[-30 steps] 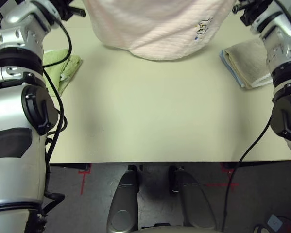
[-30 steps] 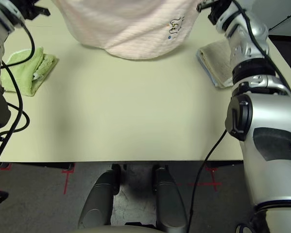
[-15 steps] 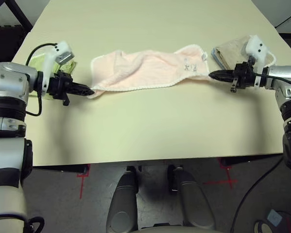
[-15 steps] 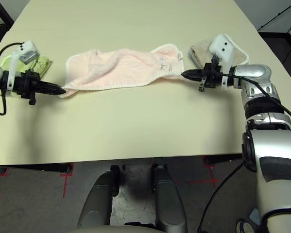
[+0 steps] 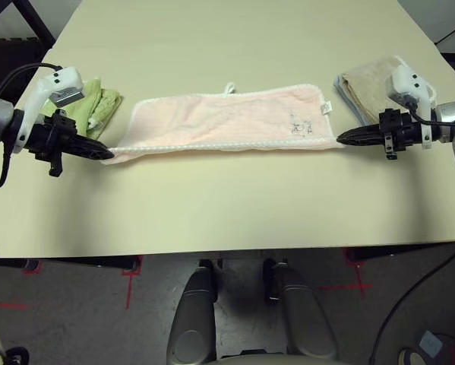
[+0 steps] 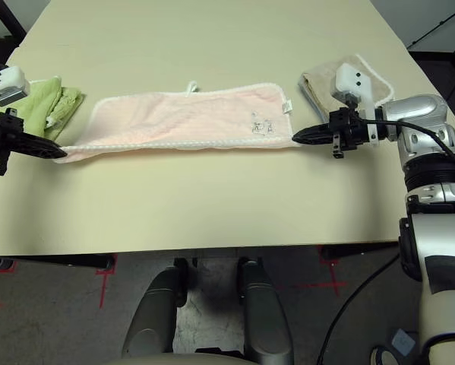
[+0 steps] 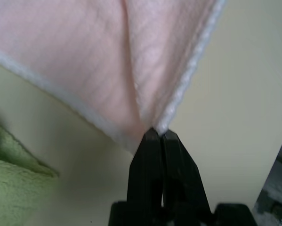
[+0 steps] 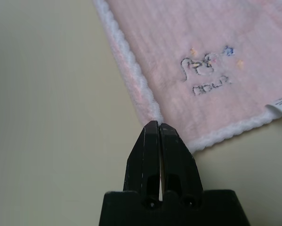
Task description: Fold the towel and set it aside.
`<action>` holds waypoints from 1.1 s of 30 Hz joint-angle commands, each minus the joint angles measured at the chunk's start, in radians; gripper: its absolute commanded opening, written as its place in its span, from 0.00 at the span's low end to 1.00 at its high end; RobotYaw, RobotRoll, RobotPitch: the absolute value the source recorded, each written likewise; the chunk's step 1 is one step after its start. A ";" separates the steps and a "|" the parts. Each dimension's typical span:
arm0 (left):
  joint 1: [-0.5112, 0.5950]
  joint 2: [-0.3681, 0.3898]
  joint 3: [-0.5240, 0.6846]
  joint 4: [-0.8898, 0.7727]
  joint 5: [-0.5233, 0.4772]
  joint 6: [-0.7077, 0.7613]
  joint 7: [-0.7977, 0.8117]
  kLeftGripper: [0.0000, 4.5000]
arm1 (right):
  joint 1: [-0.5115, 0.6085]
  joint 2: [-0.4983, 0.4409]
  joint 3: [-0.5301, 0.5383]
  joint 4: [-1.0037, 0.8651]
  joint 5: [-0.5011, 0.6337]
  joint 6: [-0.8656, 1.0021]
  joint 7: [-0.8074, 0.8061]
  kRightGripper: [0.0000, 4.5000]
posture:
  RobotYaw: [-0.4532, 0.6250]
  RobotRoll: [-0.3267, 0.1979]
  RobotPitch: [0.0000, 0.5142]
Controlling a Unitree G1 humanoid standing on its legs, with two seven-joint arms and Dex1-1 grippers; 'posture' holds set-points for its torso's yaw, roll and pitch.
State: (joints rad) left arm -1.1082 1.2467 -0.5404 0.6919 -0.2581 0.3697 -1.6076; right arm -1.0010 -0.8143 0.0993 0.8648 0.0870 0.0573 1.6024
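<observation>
Left eye view: pink towel (image 5: 227,122) stretched flat, corners pinched in both closed claws.

From here I count three towels on one table (image 5: 235,205): one pink towel (image 5: 227,122) spread long across the middle, one light green towel (image 5: 98,103) bunched near the robot's left side, and one beige towel (image 5: 364,80) folded near its right. There are two black grippers, a left gripper (image 5: 105,153) and a right gripper (image 5: 341,139), one at each end of the pink towel. On that pink towel I make out one small dark embroidered mark (image 8: 207,70) and one white tag (image 8: 281,101).
</observation>
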 commanded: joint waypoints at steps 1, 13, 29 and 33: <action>0.008 0.061 -0.087 -0.011 -0.034 -0.030 -0.007 0.00 | 0.053 -0.077 0.097 -0.032 0.049 0.051 0.012 0.00 | 0.42 0.62 0.51; 0.002 -0.021 -0.123 0.174 0.082 -0.273 -0.007 0.00 | 0.162 -0.267 0.366 -0.223 0.233 0.126 0.012 0.00 | 0.42 0.62 0.52; -0.019 0.126 -0.299 -0.036 -0.137 -0.119 -0.007 0.00 | 0.090 -0.260 0.379 -0.167 0.125 0.037 0.012 0.00 | 0.43 0.62 0.51; -0.023 0.135 -0.329 -0.020 -0.136 -0.144 -0.007 0.00 | 0.048 -0.240 0.389 -0.116 0.088 -0.003 0.012 0.00 | 0.43 0.62 0.50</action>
State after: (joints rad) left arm -1.1321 1.3124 -0.8339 0.6305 -0.4302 0.2280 -1.6086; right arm -0.9621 -1.0191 0.4684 0.6829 0.2428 0.0615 1.6128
